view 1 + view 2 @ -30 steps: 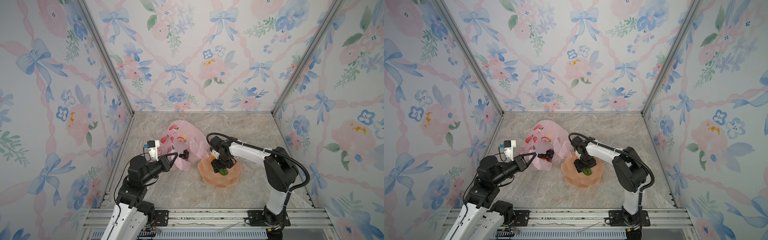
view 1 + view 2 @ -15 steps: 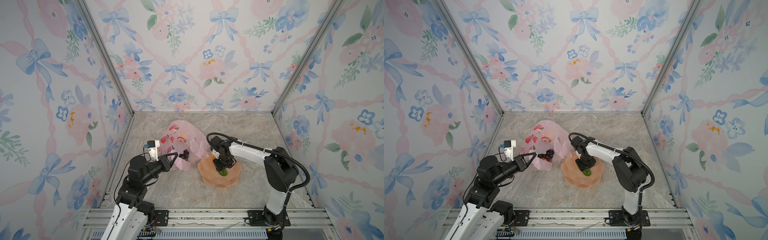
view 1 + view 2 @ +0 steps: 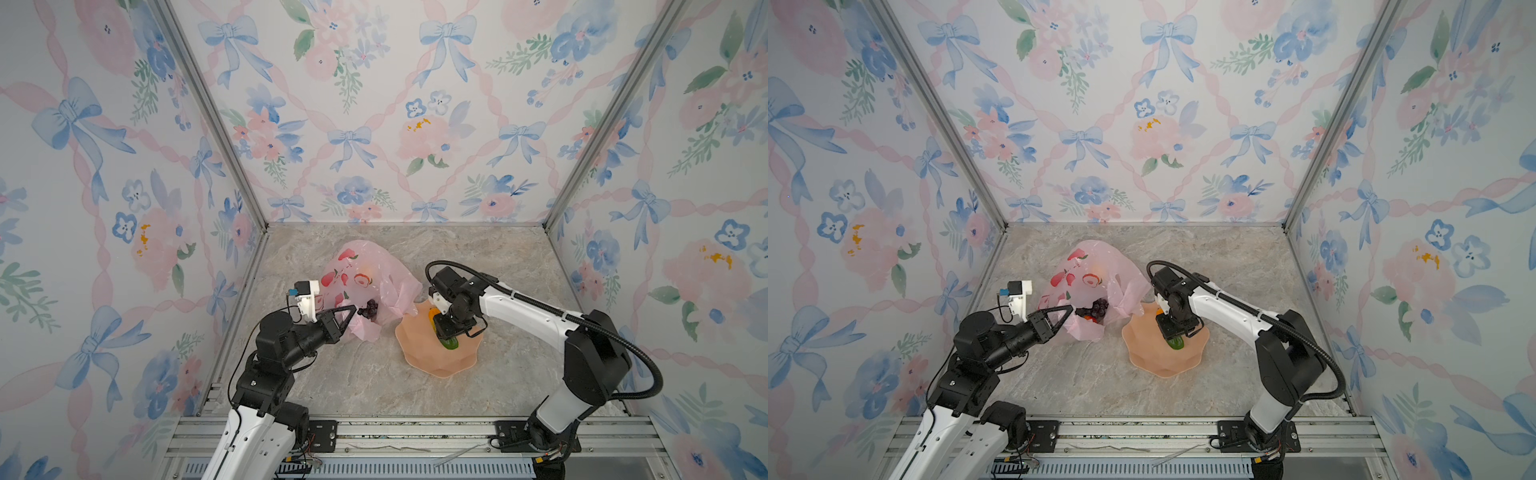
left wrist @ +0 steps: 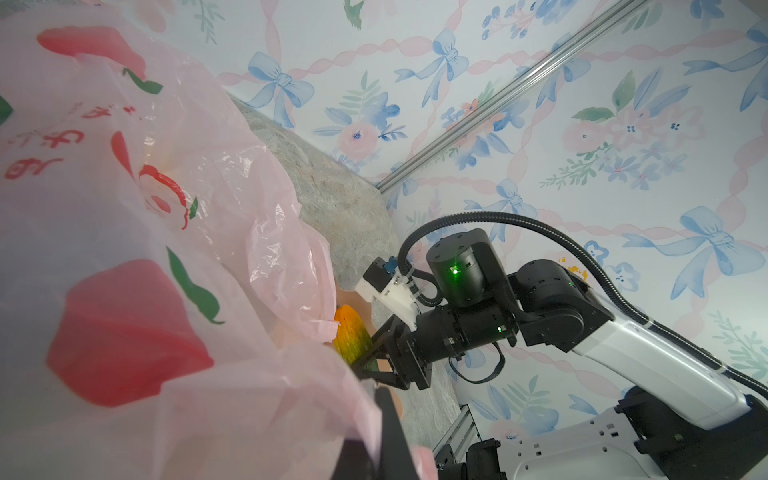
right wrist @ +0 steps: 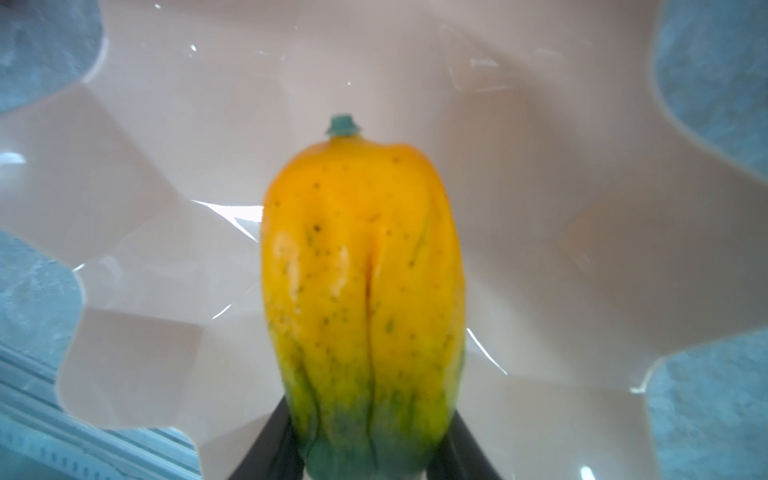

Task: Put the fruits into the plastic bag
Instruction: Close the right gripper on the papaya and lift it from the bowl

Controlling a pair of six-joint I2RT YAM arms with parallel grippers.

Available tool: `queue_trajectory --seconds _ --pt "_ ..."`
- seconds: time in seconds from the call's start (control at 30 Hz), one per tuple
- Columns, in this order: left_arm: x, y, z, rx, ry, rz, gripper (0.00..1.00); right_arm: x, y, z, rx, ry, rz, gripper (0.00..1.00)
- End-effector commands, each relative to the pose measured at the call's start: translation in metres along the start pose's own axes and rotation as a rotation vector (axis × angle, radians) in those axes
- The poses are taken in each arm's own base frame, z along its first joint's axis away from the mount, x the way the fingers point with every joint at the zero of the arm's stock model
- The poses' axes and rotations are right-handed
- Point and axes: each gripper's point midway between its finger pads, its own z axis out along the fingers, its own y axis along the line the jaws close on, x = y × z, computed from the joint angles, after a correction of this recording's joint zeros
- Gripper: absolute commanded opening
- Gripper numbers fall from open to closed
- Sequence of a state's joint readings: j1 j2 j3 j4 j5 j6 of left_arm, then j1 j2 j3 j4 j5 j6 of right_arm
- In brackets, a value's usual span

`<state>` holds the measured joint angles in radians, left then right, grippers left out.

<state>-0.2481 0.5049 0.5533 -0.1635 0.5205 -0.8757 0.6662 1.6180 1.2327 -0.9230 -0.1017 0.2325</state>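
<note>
Right end effector point(image 3: 445, 332) is clamped on the papaya point(image 5: 361, 270), low in the bowl point(image 3: 436, 368), lower middle of both top views. Left end effector point(image 3: 348, 311) pinches the plastic bag point(image 3: 365, 266) mouth just left of it. Grapes point(image 3: 1096, 307) are bagged, and papaya looks like the last one out. Other bag contents are too murky to call.

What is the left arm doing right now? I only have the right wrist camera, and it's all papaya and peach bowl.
Observer: The left gripper is shut on an edge of the plastic bag, at its open mouth.
Operator: Anything in there already?
Observer: Yes, a dark grape bunch shows in the opening.
Operator: Where is the bag from my bowl?
Observer: In both top views it lies just left of the bowl, its crumpled plastic reaching the rim.
</note>
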Motion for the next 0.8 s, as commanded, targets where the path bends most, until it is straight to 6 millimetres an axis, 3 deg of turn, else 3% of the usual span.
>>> queue_trajectory --seconds 0.0,0.43,0.77 --pt "0.001 0.000 0.001 0.002 0.006 -0.002 0.00 0.007 0.005 -0.028 -0.086 -0.036 0.050 0.41" --pt "-0.001 -0.005 -0.001 0.015 0.003 0.004 0.00 -0.018 0.042 -0.142 -0.305 -0.294 0.060 0.42" --pt "0.000 -0.007 -0.002 0.022 0.003 0.003 0.00 -0.048 0.067 -0.202 -0.510 -0.474 0.111 0.44"
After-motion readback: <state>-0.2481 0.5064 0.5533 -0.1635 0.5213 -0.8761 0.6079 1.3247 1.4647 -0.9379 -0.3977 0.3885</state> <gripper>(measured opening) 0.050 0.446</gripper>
